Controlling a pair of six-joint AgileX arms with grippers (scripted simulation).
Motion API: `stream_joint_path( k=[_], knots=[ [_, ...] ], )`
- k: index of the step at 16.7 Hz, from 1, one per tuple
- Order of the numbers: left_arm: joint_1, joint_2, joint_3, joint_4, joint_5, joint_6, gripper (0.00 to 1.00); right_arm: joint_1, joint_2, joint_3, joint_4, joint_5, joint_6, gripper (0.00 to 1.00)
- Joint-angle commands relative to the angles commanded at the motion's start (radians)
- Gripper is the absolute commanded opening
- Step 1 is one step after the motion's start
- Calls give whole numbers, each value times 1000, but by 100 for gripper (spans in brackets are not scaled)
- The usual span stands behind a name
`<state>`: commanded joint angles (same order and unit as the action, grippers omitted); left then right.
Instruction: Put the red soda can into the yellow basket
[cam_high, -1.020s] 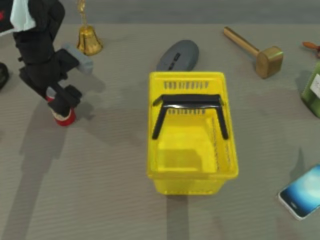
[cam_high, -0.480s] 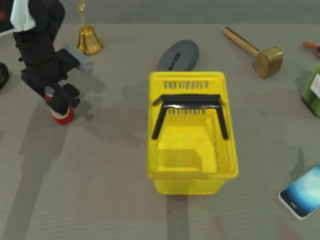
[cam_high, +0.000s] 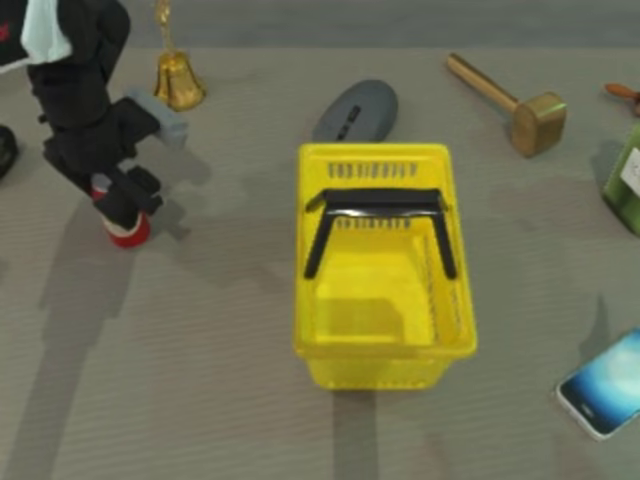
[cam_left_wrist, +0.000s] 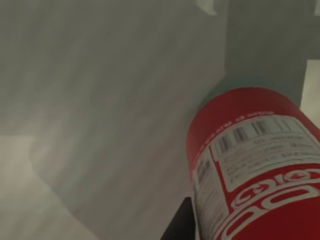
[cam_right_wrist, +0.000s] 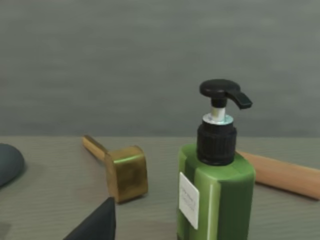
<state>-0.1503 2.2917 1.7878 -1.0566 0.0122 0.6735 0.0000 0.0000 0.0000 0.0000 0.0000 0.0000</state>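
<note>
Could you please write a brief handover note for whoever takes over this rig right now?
Left gripper: at the table's left side, down over the red soda can, jaws apparently shut on it.
Right gripper: not in the top view; state unclear.
Yellow basket: mid-table, nothing inside, handles folded across its far part.
Done: reach and apparent grasp.
Left: carry the can right, over the basket, release it inside.
</note>
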Motion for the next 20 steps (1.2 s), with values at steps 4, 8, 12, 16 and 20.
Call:
stream_joint_path(
  k=[4,8,12,16,20],
  knots=[
    [-22,-7,-35,147,109,-45,0,0,0,0,0,0,0,100],
    [-51,-24,-110,447,314,-147,0,0,0,0,0,0,0,100],
    [-85,-50,-215,830,575,-287,0,0,0,0,0,0,0,100],
    [-120,-88,-328,1228,846,-433,0,0,0,0,0,0,0,100],
    [-150,-139,-421,1566,1080,-551,0,0,0,0,0,0,0,100]
  ],
)
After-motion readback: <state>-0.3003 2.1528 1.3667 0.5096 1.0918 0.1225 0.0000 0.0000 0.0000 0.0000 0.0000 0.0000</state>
